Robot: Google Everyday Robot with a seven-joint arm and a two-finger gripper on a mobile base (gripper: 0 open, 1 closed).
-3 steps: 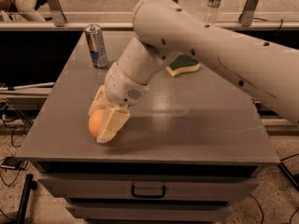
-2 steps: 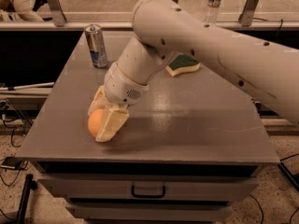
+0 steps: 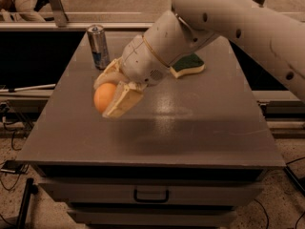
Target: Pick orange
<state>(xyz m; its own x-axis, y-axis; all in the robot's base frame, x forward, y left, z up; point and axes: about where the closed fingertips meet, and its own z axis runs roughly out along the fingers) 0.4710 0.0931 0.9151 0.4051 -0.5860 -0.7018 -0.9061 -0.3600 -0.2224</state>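
reaching down from the upper right, the arm (image 3: 228,18) holds its gripper (image 3: 108,96) over the left side of the grey table (image 3: 200,128), two pale fingers (image 3: 125,100) pinching the orange (image 3: 104,97) between them. a drink can (image 3: 98,46) stands just behind it, and a green sponge (image 3: 187,65) lies farther right.

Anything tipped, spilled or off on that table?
Nothing stands out. The can stands upright at back left, the sponge lies flat, and the gripper is shut on the orange over the table, left side.
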